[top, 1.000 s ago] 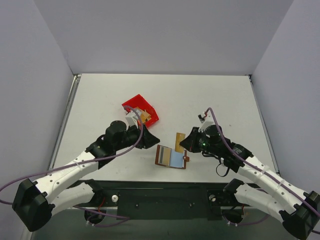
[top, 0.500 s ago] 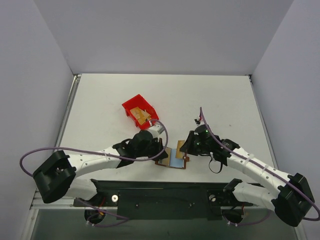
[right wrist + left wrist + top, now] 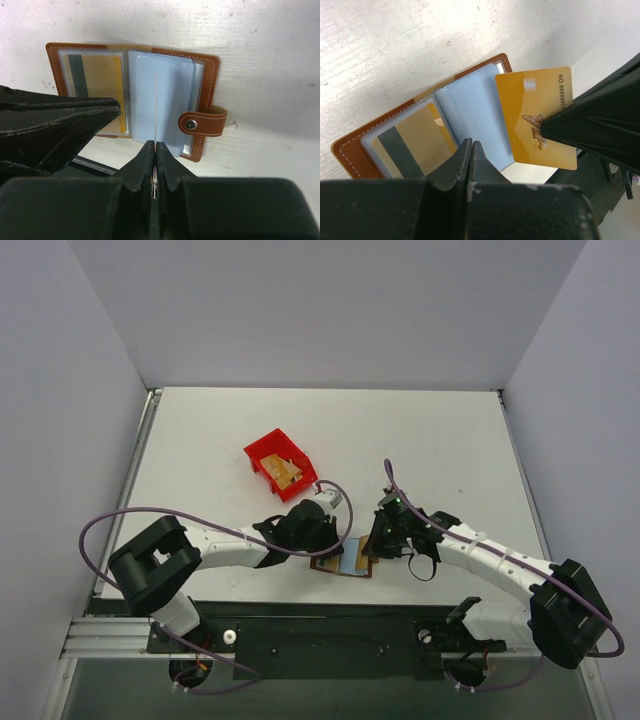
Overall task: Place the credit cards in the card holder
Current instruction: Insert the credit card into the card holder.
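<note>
**One gold VIP card (image 3: 535, 117) over the card holder (image 3: 207, 85)**

The left pincer (image 3: 471, 150), pressed together, seemingly pins the card holder's left page to the surface (image 3: 260, 40); the right pincer (image 3: 156, 150) pinches the gold VIP card edge-down above its right page, for insertion.

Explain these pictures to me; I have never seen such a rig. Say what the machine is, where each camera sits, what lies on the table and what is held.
Two robot arms, each ending in a two-finger gripper, work on a table. The top view looks down from above and behind them; the other two come from cameras on each wrist. On the table lie an open brown card holder, one striped card in a pocket, and a red bin with more cards. The right gripper is shut on a gold card, edge-on in its own view, over the blue pockets. The left gripper is shut, holding nothing visible, on the holder's left page.
</note>
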Robot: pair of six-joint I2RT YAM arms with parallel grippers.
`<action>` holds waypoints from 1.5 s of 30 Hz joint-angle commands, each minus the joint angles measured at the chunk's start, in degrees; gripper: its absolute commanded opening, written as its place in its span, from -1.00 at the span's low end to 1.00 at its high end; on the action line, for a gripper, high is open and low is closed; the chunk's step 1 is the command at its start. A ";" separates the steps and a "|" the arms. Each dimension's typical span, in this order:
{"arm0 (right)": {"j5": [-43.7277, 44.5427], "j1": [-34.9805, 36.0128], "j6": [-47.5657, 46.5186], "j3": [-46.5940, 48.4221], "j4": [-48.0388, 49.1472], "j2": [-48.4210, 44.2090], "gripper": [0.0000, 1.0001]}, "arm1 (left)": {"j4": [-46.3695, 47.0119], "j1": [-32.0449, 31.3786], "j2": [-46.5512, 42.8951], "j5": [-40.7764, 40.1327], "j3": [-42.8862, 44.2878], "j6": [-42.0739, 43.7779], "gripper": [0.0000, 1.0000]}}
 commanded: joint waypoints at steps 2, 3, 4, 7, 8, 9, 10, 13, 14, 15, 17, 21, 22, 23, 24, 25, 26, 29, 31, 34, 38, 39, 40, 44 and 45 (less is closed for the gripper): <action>-0.68 -1.38 0.34 1.78 -3.25 -0.30 -1.00 | 3.72 -0.28 2.16 -1.50 2.82 0.08 -1.00; -0.94 -1.47 0.17 1.78 -3.34 -0.22 -1.00 | 3.37 -0.28 2.33 -1.76 2.73 -0.01 -1.00; -1.03 -1.73 0.08 1.69 -3.78 -0.30 -1.00 | 3.28 -0.28 2.60 -1.85 2.64 -0.10 -1.00; -1.29 -2.44 -0.62 1.52 -4.57 -0.57 -1.00 | 3.28 -0.28 3.30 -2.12 2.20 -0.01 -1.00; -1.29 -2.70 -0.71 1.43 -4.84 -0.66 -1.00 | 3.28 -0.28 3.74 -2.12 1.94 -0.01 -1.00; -1.38 -3.14 -0.71 0.99 -4.84 -0.83 -1.00 | 3.28 -0.28 3.92 -2.12 2.03 -0.01 -1.00; -1.56 -3.32 -0.71 0.82 -4.93 -1.09 -1.00 | 3.37 -0.28 4.53 -2.03 1.77 -0.10 -1.00; -2.08 -4.37 -0.98 -0.06 -5.19 -1.45 -1.00 | 3.46 -0.19 5.58 -1.85 1.68 -0.36 -1.00; -2.43 -4.55 -1.33 -0.15 -5.28 -1.53 -1.00 | 3.72 -0.28 5.68 -1.77 1.42 -0.36 -1.00; -2.79 -5.07 -1.68 -0.59 -5.37 -1.71 -1.00 | 3.72 -0.28 6.02 -1.68 1.33 -0.54 -1.00; -3.31 -5.51 -1.86 -0.85 -5.37 -1.54 -1.00 | 3.81 -0.28 6.29 -1.59 1.24 -0.71 -1.00; -3.67 -5.69 -2.73 -0.86 -5.37 -1.18 -1.00 | 3.90 -0.28 6.64 -1.50 1.24 -0.71 -1.00; -3.75 -5.78 -2.91 -0.77 -5.37 -0.84 -1.00 | 3.90 -0.28 6.82 -1.50 1.24 -0.71 -1.00; -3.84 -5.69 -3.00 -0.77 -5.37 -0.75 -1.00 | 3.98 -0.28 6.91 -1.50 1.15 -0.80 -1.00; -4.19 -5.78 -3.35 -0.77 -5.28 -0.31 -1.00 | 3.98 -0.28 7.08 -1.41 1.15 -0.80 -1.00; -4.37 -5.78 -3.44 -0.77 -5.10 -0.04 -1.00 | 4.16 -0.28 7.26 -1.33 1.15 -0.80 -1.00; -5.07 -5.69 -3.79 -0.77 -4.67 0.39 -1.00 | 4.25 -0.28 7.35 -1.24 1.15 -0.89 -1.00; -6.39 -5.69 -4.58 -0.77 -3.88 1.54 -1.00 | 4.25 -0.28 7.61 -1.15 1.15 -0.80 -1.00; -7.09 -5.60 -4.76 -0.85 -3.35 2.77 -1.00 | 4.25 -0.28 7.70 -1.24 1.06 -0.80 -1.00; -8.41 -5.52 -4.93 -1.29 -2.29 4.87 -1.00 | 4.34 -0.28 7.87 -1.24 0.97 -0.80 -1.00; -9.29 -4.81 -4.58 -1.56 -0.54 7.78 -1.00 | 4.86 -0.28 8.22 -1.06 0.62 -0.89 -1.00; -9.38 -4.64 -4.41 -1.56 -0.01 8.65 -1.00 | 5.04 -0.28 8.40 -0.98 0.62 -0.98 -1.00; -9.29 -4.29 -4.32 -1.56 0.34 9.01 -1.00 | 5.13 -0.28 8.49 -0.89 0.53 -0.98 -1.00; -8.68 -3.14 -3.88 -0.95 1.40 11.12 -1.00 | 5.39 -0.28 8.93 -0.62 0.62 -0.98 -1.00; -8.33 -3.14 -3.70 -0.86 1.58 11.64 -1.00 | 5.39 -0.28 8.84 -0.62 0.53 -0.98 -1.00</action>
